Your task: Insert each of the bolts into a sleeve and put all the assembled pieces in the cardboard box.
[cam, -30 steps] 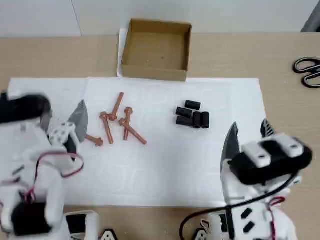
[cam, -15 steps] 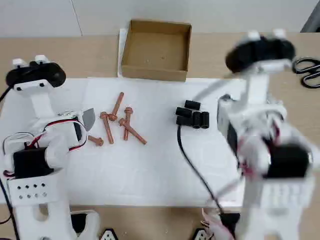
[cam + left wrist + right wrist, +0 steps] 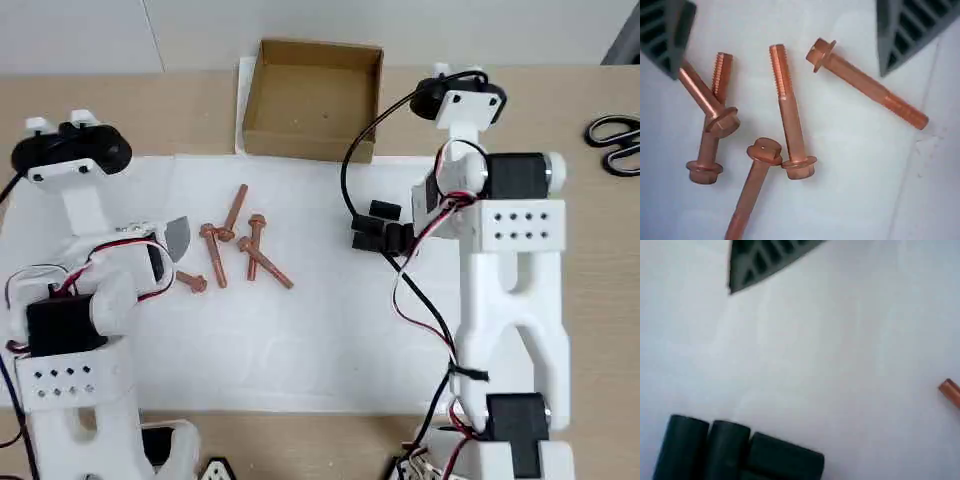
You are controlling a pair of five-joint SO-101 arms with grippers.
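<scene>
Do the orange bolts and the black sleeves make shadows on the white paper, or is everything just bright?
Left wrist view: the bolts cast only faint, soft-edged shadows on the white paper, and their shanks shine a little. Right wrist view: hardly any shadow shows beside the sleeves. High view: the light looks even, with no glare spots on the paper.

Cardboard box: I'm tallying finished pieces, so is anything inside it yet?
No, the cardboard box shows only its bare brown floor.
</scene>
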